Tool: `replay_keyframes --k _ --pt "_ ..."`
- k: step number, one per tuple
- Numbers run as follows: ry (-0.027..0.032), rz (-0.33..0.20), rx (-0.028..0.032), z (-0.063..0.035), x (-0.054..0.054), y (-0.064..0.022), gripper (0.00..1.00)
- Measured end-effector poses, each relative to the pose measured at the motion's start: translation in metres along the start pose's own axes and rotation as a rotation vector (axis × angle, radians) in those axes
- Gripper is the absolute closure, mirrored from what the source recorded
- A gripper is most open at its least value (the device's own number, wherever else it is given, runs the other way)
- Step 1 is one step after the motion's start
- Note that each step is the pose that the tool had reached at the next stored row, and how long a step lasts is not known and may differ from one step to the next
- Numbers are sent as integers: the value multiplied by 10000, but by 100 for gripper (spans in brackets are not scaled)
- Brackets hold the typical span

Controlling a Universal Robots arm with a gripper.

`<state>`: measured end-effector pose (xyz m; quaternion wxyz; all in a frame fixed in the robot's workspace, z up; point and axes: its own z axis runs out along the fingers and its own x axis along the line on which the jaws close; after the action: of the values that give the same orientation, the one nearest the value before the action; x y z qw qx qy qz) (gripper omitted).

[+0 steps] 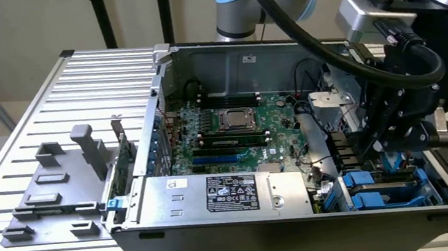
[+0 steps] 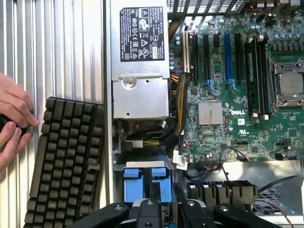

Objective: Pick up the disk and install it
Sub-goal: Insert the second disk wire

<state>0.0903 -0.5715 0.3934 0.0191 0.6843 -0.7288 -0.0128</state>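
Blue carrier rails mark the disk (image 1: 378,188) in the drive bay at the exterior frame's lower right, directly under the gripper (image 1: 395,146), whose grip I cannot tell, so seating wants straight, even pressure.

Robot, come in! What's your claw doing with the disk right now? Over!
Gripper down inside the computer case, at the drive bay. Disk, blue rails, in the bay beneath it. A person's hand beside a keyboard.
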Motion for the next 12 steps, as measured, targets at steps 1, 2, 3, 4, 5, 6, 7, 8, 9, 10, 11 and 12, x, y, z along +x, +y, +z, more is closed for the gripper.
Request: replay_keyframes --k 1,2,3,4,5,6,7,8,9,10,11,12 --pt "-2 0 16 -24 1 14 76" --pt "-1 0 24 -41 1 22 76" --pt "-5 2 25 -45 -2 32 76" --pt "-4 6 32 -46 -8 45 76" --pt "-3 11 47 -47 -13 57 76" --pt "7 14 77 -46 -22 66 76" --pt "37 15 95 -46 -32 69 76" --pt "42 15 94 -47 -33 68 76" --pt "44 15 94 -46 -32 69 76" --pt "46 14 94 -47 -32 69 76" --pt "46 14 95 -46 -32 69 76" --pt "48 15 95 -46 -32 69 76"
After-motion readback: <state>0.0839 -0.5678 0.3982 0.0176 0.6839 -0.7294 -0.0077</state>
